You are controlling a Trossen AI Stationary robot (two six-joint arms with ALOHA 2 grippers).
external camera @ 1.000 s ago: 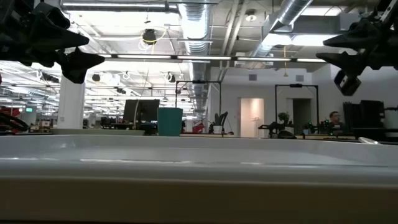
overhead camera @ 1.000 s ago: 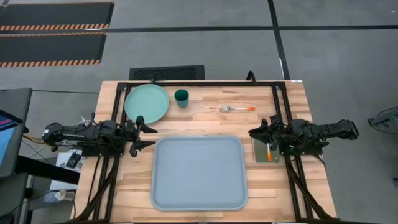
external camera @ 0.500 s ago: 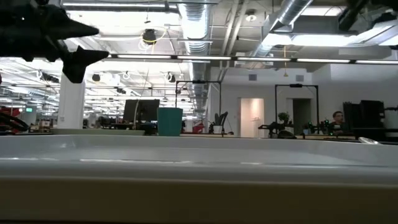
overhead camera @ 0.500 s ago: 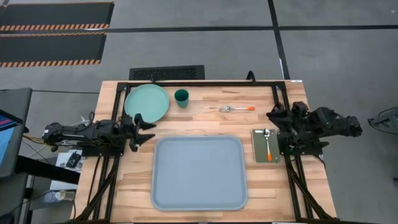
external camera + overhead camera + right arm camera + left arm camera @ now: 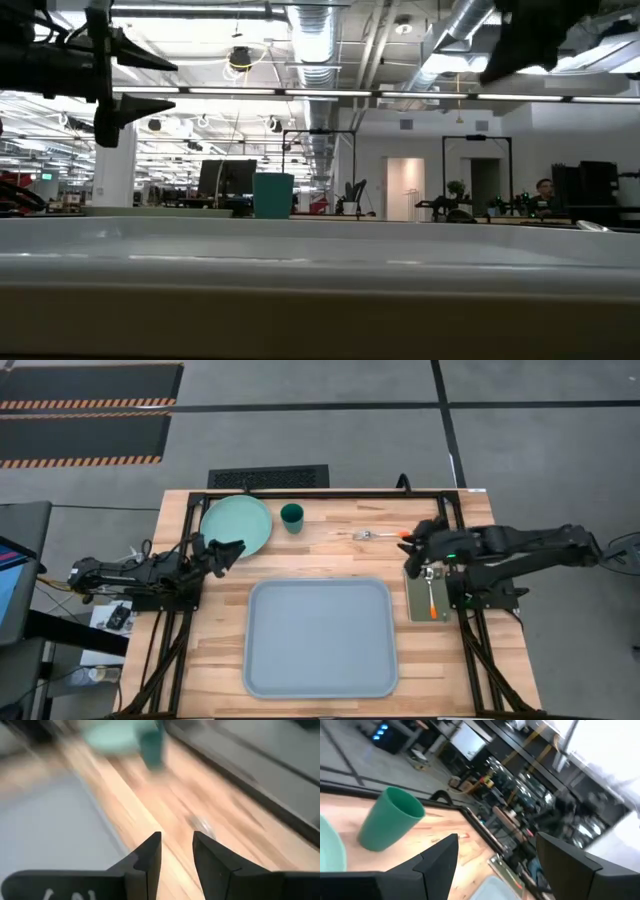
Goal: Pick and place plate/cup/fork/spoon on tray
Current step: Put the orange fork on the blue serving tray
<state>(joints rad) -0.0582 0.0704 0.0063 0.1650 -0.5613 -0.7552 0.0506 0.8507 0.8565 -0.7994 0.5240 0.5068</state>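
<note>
The pale green plate point(image 5: 237, 525) and the dark teal cup point(image 5: 292, 516) stand on the table at the far left. The fork point(image 5: 380, 535) lies flat on the table at the far right. The spoon point(image 5: 431, 595) lies on a grey-green pad point(image 5: 421, 606). The blue-grey tray point(image 5: 320, 637) lies in the middle. My left gripper point(image 5: 230, 549) is open and empty above the plate's near right rim; its wrist view point(image 5: 497, 837) shows the cup point(image 5: 390, 825) ahead. My right gripper point(image 5: 413, 548) is open and empty by the fork's orange handle point(image 5: 403, 534), between the fork and the pad.
Black frame rails point(image 5: 445, 530) run along the table's far, left and right sides. The bare wood between the fork and the tray's far rim point(image 5: 320, 582) is free. The low view shows the tray's near rim point(image 5: 320, 270) across the whole picture, with the cup point(image 5: 273, 195) behind it.
My left gripper has moved toward the table's far edge, up to the plate's rim, and has turned. My right gripper has risen from beside the pad and swung toward the far edge, ending near the fork's handle. Nothing on the table has moved.
</note>
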